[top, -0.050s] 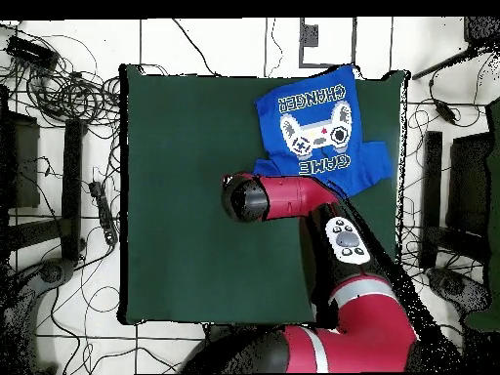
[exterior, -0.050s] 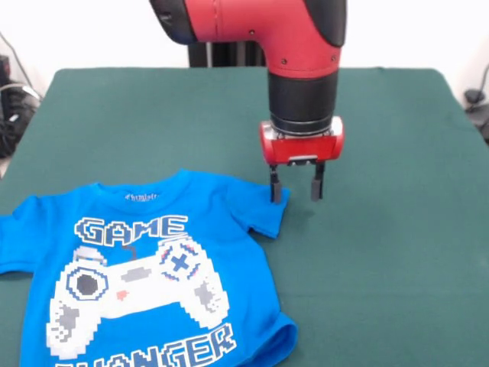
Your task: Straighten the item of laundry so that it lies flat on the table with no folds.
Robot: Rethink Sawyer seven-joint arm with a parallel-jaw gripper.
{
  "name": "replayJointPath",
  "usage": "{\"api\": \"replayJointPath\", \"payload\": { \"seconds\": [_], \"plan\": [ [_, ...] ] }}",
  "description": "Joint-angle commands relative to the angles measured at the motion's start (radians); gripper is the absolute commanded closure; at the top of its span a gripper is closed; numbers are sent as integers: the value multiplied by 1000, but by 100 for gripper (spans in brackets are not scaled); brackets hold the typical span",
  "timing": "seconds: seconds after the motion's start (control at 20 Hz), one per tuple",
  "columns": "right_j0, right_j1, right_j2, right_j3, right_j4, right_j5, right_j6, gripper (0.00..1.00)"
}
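Observation:
The item of laundry (exterior, -0.050s: 153, 275) is a bright blue T-shirt lying print side up at the near left of the green table (exterior, -0.050s: 382, 153), showing a white game controller and "GAME CHANGER". Its bottom hem at the lower right curls up in a fold. My gripper (exterior, -0.050s: 296, 187) hangs open over the shirt's right sleeve tip, one finger (exterior, -0.050s: 275, 187) at the sleeve edge and the other over bare cloth. In the overhead view the shirt (top, -0.050s: 317, 122) lies near the table's (top, -0.050s: 195, 195) far right corner, and the arm hides the gripper.
Cables and dark equipment (top, -0.050s: 59, 146) lie on the floor beside the table. The shirt's left sleeve reaches the table's left edge (exterior, -0.050s: 8, 229) in the front view.

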State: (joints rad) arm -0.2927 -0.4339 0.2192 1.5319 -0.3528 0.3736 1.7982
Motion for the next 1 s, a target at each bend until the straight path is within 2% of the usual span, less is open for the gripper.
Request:
{"api": "replayJointPath", "payload": {
  "seconds": [0.05,0.6,1.0],
  "plan": [
    [26,-31,-3,93,46,-39,184,0],
    [-23,-44,1,113,28,-21,133,0],
    [-44,-52,1,184,15,-41,129,0]
  ]
}}
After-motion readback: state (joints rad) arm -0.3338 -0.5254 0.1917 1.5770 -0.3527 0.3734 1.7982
